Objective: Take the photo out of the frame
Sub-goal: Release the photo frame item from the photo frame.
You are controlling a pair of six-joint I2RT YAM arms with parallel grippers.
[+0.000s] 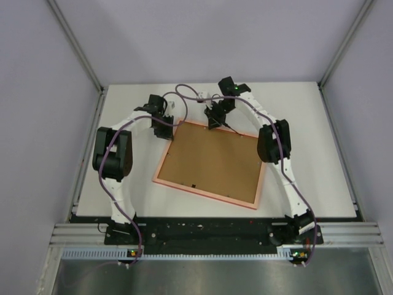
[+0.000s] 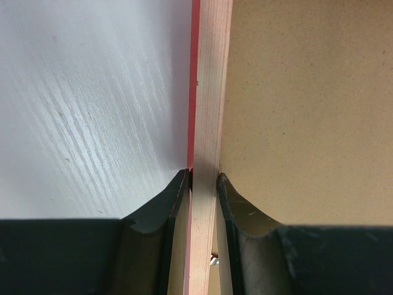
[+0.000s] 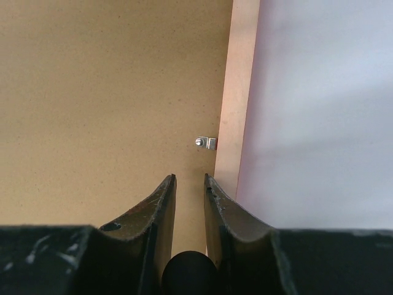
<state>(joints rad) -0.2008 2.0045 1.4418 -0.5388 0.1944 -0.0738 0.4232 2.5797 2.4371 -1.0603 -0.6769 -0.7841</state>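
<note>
1 face-down frame (image 1: 203,194) holds its backing board (image 1: 212,161); left fingers (image 2: 159,209) clamp its rim, right fingers (image 3: 156,209) hold a black object.

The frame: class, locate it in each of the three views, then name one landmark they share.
Top external: frame lies at centre, back up.
Left wrist: its rim runs vertically through centre.
Right wrist: pale rim, vertical, right of centre.
Shared landmark: the brown backing board.
</note>
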